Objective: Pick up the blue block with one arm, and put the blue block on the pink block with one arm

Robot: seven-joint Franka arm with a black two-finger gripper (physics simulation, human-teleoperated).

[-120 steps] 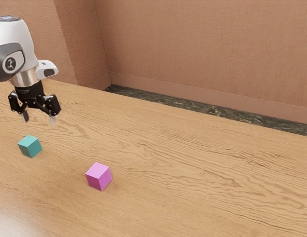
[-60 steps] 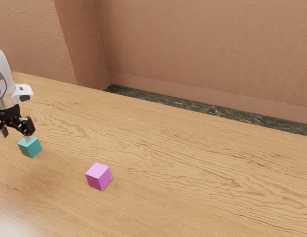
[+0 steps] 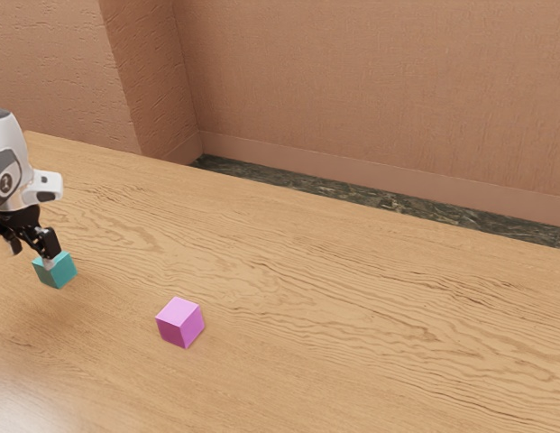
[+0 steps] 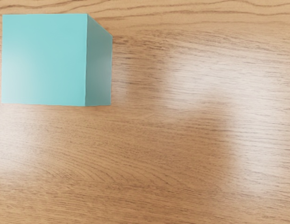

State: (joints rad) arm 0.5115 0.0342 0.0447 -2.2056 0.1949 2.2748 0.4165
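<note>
The blue-green block (image 3: 57, 271) rests on the wooden table at the exterior view's left. My gripper (image 3: 30, 253) hovers low just above and to the left of it, open, with one fingertip (image 3: 49, 262) right at the block's top edge and nothing between the fingers. In the wrist view the blue-green block (image 4: 51, 58) lies off to one side of the hand rather than under its middle. The pink block (image 3: 180, 322) sits on the table, apart to the right and nearer the front.
The wooden table (image 3: 352, 298) stretches wide to the exterior view's right. Brown walls (image 3: 370, 81) and a dark floor strip (image 3: 397, 200) run behind its far edge.
My hand has travelled left and down from well above the table to just over the blue-green block. Both blocks stay where they were.
</note>
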